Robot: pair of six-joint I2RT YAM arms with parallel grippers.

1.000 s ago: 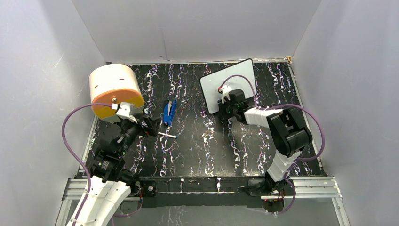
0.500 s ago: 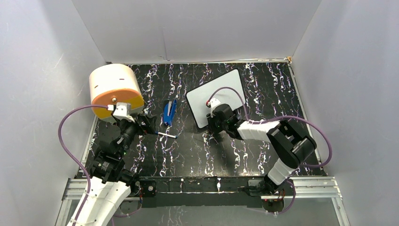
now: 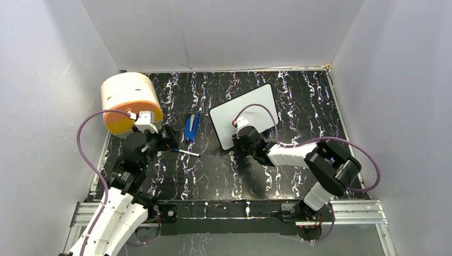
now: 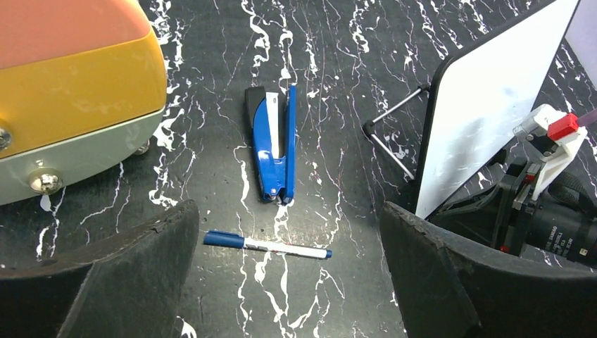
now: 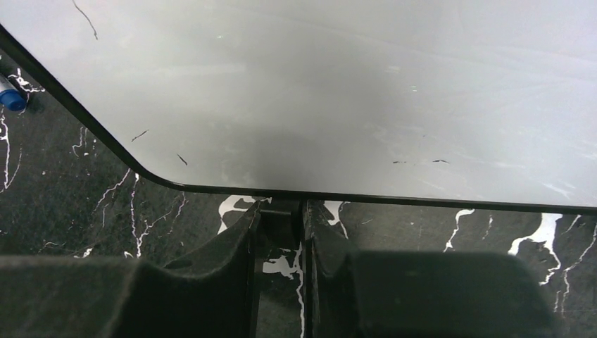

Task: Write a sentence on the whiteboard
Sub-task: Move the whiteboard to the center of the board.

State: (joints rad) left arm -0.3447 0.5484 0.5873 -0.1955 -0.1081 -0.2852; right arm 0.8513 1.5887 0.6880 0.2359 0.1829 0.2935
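Two arms at work over black marbled table (image 3: 298,96).

R gripper (image 3: 241,146) has narrow jaws, pinched on board (image 3: 226,122) at its near edge. R wrist view: fingers (image 5: 211,274) closed on small black tab under the frame, close to a rounded corner. Board (image 5: 352,91) fills top of that view. Face is plain white with a few tiny dark specks and a thin black rim.

Board sits mid-table, a bit right of centre, skewed to table edges, R of stapler (image 3: 192,127). From L wrist view board (image 4: 486,105) stands steeply tilted, w/ a thin wire strut showing behind it. Can't tell if the held edge is off the table.

L gripper (image 3: 168,140) is spread wide and holds nothing, hanging over marker (image 3: 188,153). L wrist view: marker (image 4: 267,245) lies flat on table between the two fingers (image 4: 105,282), blue cap end toward the left one, not touched.

Stapler (image 4: 274,144) is blue and closed, just beyond marker, apart from it. Drum (image 3: 130,101), cream top w/ orange band, sits at far-left of table, near L wrist.
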